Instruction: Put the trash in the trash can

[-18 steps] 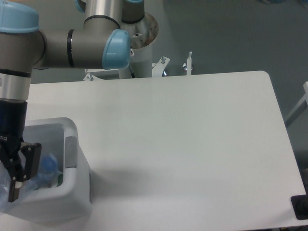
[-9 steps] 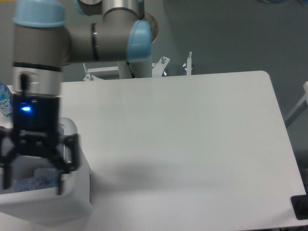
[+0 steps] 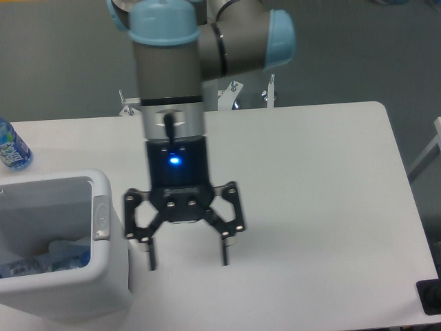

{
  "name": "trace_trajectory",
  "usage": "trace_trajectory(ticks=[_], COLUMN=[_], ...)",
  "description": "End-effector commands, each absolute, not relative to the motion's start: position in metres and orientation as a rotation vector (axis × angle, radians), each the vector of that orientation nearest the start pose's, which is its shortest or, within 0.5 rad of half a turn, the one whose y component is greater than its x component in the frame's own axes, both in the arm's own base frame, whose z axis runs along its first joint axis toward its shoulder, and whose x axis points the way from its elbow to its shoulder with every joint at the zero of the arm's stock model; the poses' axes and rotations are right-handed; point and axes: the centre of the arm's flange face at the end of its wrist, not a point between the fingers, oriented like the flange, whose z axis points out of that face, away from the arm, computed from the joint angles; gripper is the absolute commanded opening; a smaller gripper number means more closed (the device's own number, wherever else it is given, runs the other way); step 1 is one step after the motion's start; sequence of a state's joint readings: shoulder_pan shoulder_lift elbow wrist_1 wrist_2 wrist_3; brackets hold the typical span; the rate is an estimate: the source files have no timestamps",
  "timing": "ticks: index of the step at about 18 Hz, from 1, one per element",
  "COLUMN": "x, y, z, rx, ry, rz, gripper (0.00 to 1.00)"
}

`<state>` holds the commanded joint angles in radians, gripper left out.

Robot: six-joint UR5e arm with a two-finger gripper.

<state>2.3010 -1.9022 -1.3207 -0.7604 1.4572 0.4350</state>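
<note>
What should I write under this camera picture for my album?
Robot's open pincer hovers empty over the table beside the trash can holding a crushed bottle.

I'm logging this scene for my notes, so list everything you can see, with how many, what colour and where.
trash can: one, white with a grey inset, lower left on the table.
crushed clear plastic bottle: one, clear bluish, lying inside the trash can; no other trash can be made out in there.
blue-labelled bottle: one, blue, at the far left edge of the table behind the trash can.
table: one, white, fills most of the view.
metal brackets: a few, silver, behind the table's far edge.
arm: one, grey with light blue caps, top centre.
pincer: one, black with a blue light, open and holding nothing, above the table right of the trash can.
</note>
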Motion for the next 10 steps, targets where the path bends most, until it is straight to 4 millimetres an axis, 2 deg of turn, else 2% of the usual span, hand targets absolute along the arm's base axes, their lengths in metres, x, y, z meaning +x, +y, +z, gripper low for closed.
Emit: trace_trajectory(ticks=[2,4,5,8,10], x=[-0.354,-0.353,-0.358,-0.368,-0.369], y=[0.570,0.547,0.538,0.511,0.503], z=[0.524,0.533,0.533,0.545,0.548], rx=[-2.563,-2.672,-2.706,-2.747,-2.758], ry=[-0.214,-0.073,-0.028,0.039,0.067], rz=[0.391,0.369,0.362,0.377,0.386], gripper=[1.00,1.00,1.00,1.00,1.00])
